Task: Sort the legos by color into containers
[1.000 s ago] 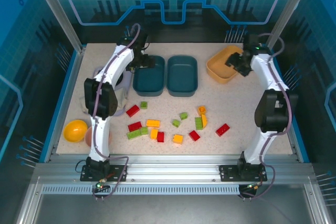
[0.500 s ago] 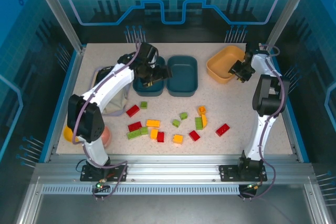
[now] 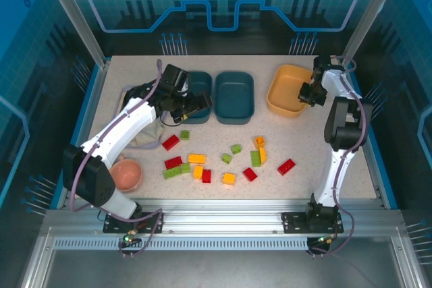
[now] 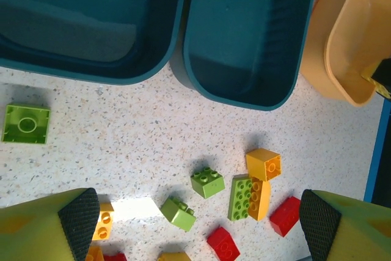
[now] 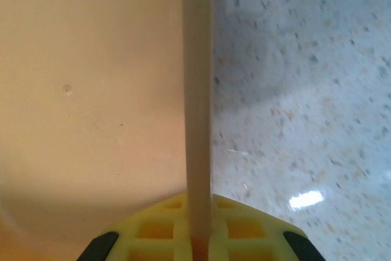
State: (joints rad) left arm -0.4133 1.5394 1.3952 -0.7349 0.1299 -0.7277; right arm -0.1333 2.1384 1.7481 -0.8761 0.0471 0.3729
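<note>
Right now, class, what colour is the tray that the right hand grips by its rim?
Orange. The tray shows best in the top external view, the right hand on its rim.

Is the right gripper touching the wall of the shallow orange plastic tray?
Touching. In the right wrist view the orange tray's wall runs straight between the right gripper's fingers, which close on it.

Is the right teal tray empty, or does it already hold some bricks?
Empty. The right teal tray shows only its bare floor in the left wrist view and from above; the bricks lie on the table.
</note>
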